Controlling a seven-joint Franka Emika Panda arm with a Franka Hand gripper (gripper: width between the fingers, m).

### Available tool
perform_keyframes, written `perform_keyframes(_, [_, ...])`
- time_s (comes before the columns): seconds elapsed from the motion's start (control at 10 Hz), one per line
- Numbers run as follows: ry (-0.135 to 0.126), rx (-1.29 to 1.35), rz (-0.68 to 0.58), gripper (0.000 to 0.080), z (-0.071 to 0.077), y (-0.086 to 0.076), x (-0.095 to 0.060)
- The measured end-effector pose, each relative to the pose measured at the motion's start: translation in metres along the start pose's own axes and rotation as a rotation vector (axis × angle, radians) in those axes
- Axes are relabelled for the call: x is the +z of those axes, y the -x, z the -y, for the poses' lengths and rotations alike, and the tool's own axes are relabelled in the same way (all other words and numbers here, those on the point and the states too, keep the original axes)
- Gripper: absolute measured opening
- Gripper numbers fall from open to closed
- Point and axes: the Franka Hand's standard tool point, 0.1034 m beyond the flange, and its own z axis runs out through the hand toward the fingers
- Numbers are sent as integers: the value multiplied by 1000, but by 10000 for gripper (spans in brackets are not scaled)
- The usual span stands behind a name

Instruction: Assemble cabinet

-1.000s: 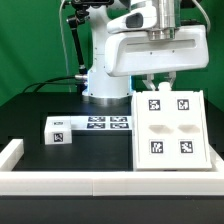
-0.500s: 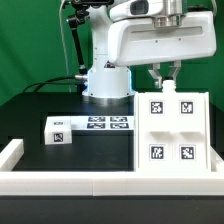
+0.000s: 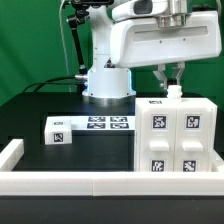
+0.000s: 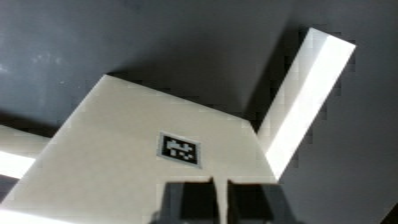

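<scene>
The cabinet, a large white box with several black-and-white tags on its front, stands at the exterior view's right. It is tipped up so that its top face shows. My gripper sits at its top back edge, with its jaws nearly closed. In the wrist view the dark fingers are almost together over a white tagged panel of the cabinet. Only a thin pale strip shows between them, and a low white border rail lies beside it.
A small white tagged block lies on the black table left of centre. The marker board lies beside it in front of the robot base. A low white border rail runs along the front and left edges.
The cabinet has swung from lying back with its tagged face up to nearly upright. My gripper has risen with its top back edge.
</scene>
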Motion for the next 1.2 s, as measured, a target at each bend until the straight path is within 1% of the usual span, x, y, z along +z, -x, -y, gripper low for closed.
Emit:
perform_keyframes(0.2, [0,0,1,22,0,0,1])
perform_keyframes(0.3, [2,8,-5,203,1,1,2])
perform_keyframes(0.4, [10,33,-17,338,7,16,12])
perform_keyframes(0.5, [9,37,8,338,10,39,19])
perform_keyframes(0.6, [17,41,14,519,5,59,24])
perform_keyframes(0.7, [21,31,29,653,-6,78,29])
perform_keyframes(0.8, [15,5,53,653,-22,99,36])
perform_keyframes(0.9, [22,-19,57,768,-43,116,39])
perform_keyframes(1.0, [26,-24,60,790,-61,124,38])
perform_keyframes(1.1, [28,-25,60,790,-70,128,37])
perform_keyframes(1.2, [27,-26,61,798,-68,127,37])
